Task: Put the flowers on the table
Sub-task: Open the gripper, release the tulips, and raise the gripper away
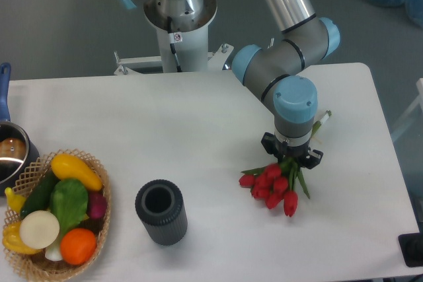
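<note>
Camera view: gripper point(291, 157) over the flowers point(273, 185) at table's point(198, 137) four o'clock; grip hidden, can't tell.

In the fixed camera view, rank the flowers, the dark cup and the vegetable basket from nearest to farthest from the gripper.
1. The flowers, right under the gripper, on the table's right side.
2. The dark cup, upright near the front middle, to the left.
3. The vegetable basket, at the front left corner, farthest away.
</note>
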Tool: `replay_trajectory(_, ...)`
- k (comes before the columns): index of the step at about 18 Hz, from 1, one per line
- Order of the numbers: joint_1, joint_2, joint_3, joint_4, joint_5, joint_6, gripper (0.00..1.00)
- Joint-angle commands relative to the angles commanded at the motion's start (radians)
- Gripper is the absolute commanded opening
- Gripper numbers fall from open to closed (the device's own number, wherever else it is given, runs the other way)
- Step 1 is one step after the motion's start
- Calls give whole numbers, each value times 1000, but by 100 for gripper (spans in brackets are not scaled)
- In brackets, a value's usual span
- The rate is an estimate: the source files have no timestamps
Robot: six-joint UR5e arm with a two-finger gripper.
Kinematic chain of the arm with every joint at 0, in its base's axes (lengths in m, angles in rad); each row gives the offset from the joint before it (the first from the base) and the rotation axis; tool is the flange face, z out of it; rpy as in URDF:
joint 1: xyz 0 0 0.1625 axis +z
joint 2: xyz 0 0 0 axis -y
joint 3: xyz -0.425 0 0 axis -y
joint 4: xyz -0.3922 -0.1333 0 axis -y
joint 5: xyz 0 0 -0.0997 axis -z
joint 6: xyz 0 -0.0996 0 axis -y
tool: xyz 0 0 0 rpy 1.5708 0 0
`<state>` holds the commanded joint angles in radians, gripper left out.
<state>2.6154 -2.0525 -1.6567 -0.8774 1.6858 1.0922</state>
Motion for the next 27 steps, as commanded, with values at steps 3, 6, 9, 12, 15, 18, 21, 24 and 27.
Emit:
replay_trajectory(3,6,21,17,3,0,-8,100)
replay_trajectory(6,35,79,40,5,-15,-37,100)
replay_trajectory(9,92,147,45,18,-134,-68,100)
replay_trajectory(12,168,213,58,17,-288,-72,100)
replay_trajectory(15,209,261,71,15,-324,-60,100)
replay_trajectory(18,233,284,91,3,-322,-55,100)
replay_trajectory(21,258,319,66,-5,-321,20,100)
replay_trajectory(24,304,365,25,-26,-322,136,100)
replay_trajectory(27,347,411,-32,-26,-325,248,100)
